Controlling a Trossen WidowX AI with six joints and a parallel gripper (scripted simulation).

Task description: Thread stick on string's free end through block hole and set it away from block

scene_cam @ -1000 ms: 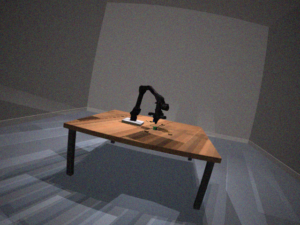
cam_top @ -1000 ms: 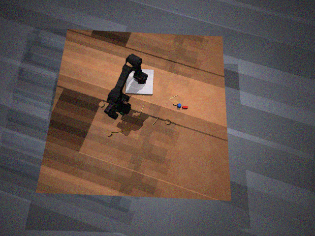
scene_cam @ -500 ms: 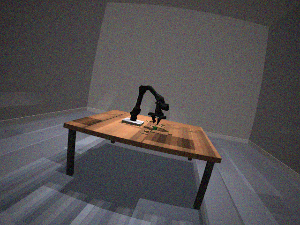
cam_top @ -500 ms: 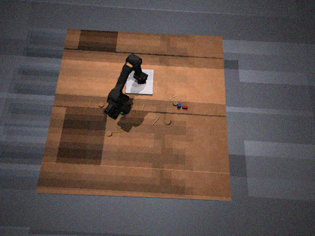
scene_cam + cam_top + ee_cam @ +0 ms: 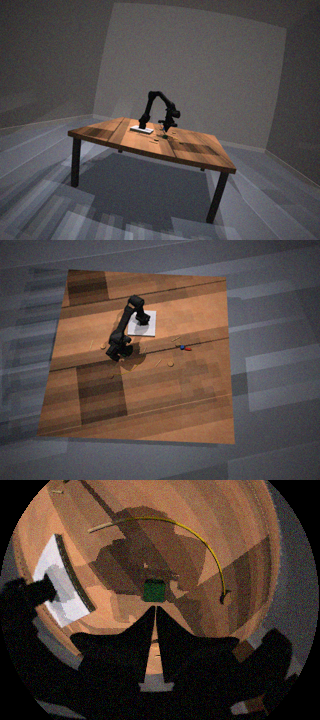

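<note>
My gripper is shut with nothing between its fingers. It hangs above the table near the block. The green block stands on the table just beyond the fingertips in the wrist view; its hole cannot be made out. The yellow string curves over the table from the round button to the pale stick at its free end. The stick lies flat, away from the block. The string does not pass through the block.
A loose stick and a wooden disc lie left of the arm. Right of the string are another stick, a disc, a third stick, a disc, a blue piece and a red piece.
</note>
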